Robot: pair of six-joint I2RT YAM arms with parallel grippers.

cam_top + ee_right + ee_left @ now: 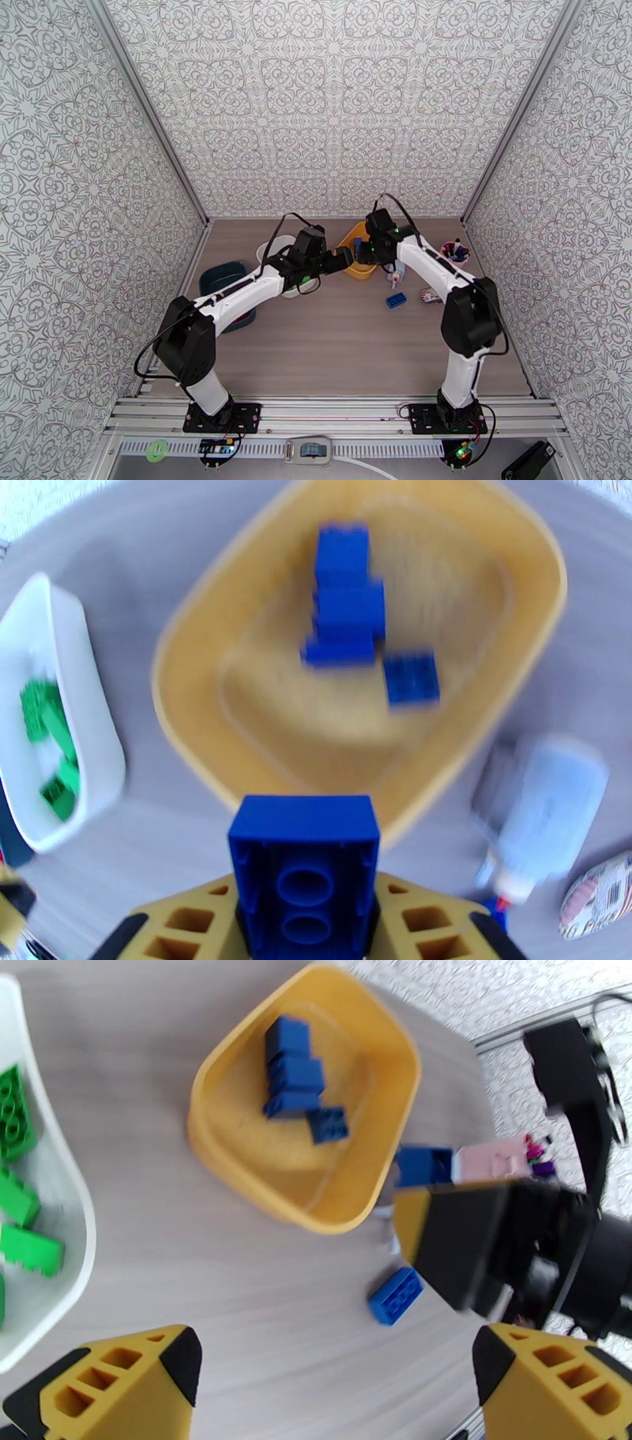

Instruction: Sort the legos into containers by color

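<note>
The blue brick (304, 843) is clamped in the right gripper (304, 906), just short of the yellow tray's (162, 693) near rim. Released here, it would likely clip that rim and tumble onto the table (237, 1291). The left gripper (332, 1386), jaws wide apart and empty, hovers close enough for the two arms to collide.

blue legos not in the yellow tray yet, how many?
2. One blue lego is clamped in the right gripper, beside the yellow tray. A second blue lego lies loose on the table near the white bottle. The arms may hide others.

Grey-and-white floral walls (332, 103), blue legos (294, 1070), yellow tray (201, 1118), green legos (16, 1114), white tray (75, 1220)
</note>
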